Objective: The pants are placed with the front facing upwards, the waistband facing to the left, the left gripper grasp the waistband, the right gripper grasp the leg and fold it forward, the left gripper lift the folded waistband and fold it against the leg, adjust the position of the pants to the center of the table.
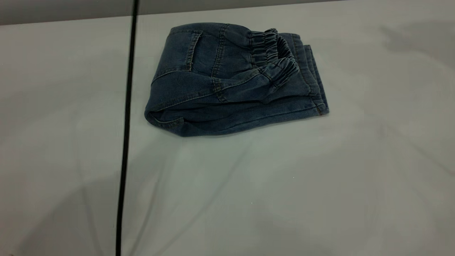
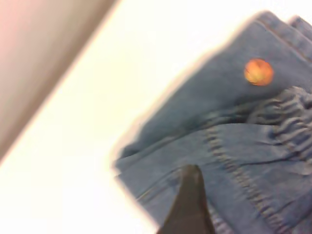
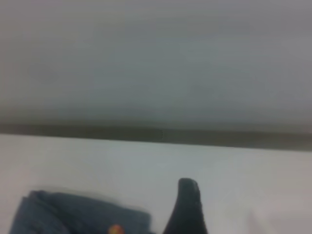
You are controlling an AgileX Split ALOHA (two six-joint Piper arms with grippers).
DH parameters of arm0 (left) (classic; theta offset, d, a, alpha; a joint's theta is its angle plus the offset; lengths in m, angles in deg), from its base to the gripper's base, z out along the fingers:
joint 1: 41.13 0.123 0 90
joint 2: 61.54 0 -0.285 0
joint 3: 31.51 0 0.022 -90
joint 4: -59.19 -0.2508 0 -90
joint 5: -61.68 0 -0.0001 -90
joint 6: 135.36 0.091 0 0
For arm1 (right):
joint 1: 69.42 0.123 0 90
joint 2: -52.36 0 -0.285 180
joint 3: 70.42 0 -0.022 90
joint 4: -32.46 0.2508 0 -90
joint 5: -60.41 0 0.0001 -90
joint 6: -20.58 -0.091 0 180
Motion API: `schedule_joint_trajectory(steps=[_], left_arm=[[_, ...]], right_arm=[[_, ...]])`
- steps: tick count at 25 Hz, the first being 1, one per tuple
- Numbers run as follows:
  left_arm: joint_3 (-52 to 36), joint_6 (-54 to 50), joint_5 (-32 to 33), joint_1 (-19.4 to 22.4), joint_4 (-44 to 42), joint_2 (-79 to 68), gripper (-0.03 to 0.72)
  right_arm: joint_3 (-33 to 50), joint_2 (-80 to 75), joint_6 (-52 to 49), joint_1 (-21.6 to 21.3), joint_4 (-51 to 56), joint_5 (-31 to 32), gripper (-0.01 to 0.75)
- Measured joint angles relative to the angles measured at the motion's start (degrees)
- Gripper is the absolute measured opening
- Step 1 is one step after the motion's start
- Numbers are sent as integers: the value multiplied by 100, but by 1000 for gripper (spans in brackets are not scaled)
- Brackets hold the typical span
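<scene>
The pants (image 1: 227,78) lie folded into a compact blue denim bundle at the far middle of the table (image 1: 284,185). The gathered waistband (image 1: 275,53) is turned over on top, resting against the leg hems (image 1: 312,81) at the right. Neither gripper appears in the exterior view. In the left wrist view my left gripper (image 2: 242,195) hovers open well above the pants (image 2: 229,146), one dark finger (image 2: 190,204) showing, near the waistband (image 2: 287,112) and an orange print spot (image 2: 258,71). My right gripper (image 3: 220,197) is open over bare table, beside a corner of the pants (image 3: 73,214).
A thin black cable hangs before the exterior camera, crossing the view just left of the pants. The table's far edge (image 3: 156,134) meets a grey wall. Bare tabletop spreads in front of and to both sides of the pants.
</scene>
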Motion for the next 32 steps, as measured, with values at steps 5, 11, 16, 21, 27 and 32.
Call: schedule_joint_trajectory(steps=[5,11,16,21,27,32], left_arm=[[-6,-826,-13,0,-906,787,562],[-17,-1568,-19,0,-976,1819,562],[-69,-1702,-25,0,-846,2689,562],[-717,-1834,-31,0,-480,3600,562],[-2422,-1875,-46,0,-171,5025,562],[-4060,-1882,-49,0,-179,6279,562]], right_arm=[[184,671,-30,0,269,5,510],[822,1656,-45,0,674,5,510],[1690,2634,-45,0,670,5,510],[2710,3506,-23,0,699,5,510],[4102,4498,300,0,1276,-2,510],[5416,5292,768,0,1851,-8,510]])
